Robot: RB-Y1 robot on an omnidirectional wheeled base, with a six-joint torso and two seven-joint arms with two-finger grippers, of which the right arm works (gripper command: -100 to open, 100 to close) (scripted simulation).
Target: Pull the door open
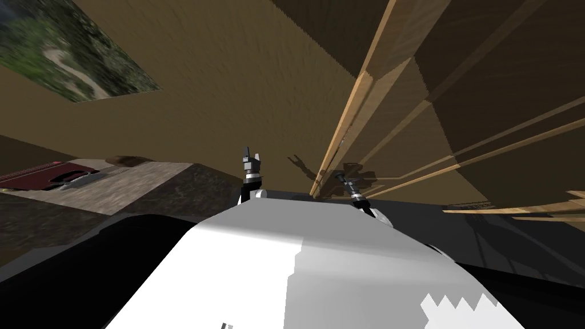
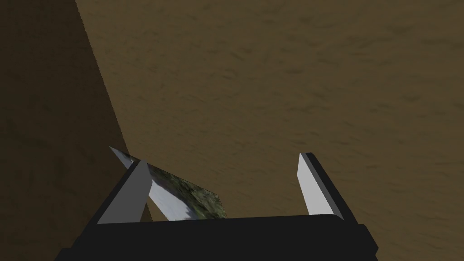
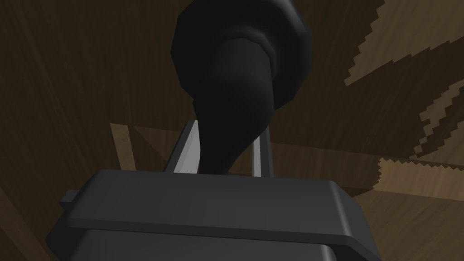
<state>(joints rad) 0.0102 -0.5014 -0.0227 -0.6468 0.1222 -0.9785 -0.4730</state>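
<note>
Right gripper (image 3: 226, 149) clenched on the door's black handle (image 3: 240, 81); left gripper (image 2: 224, 181) free, fingers spread wide and holding nothing.

We see the right fingers (image 3: 190, 147) pressing both sides of the handle's narrow neck, with its thick rounded end standing out past the tips. In the head view the brown panelled door (image 1: 491, 108) is ahead on our right. Its pale wooden edge (image 1: 349, 108) runs down to just beside the right gripper. We cannot tell if the door is ajar. The left gripper is up in front of the plain brown wall (image 1: 228, 85), well apart from that edge, with bare wall between the two grippers. There is a big brown-grey stone-like block on our left, and a dark red object (image 1: 40, 174) at the far left, too small to name.
</note>
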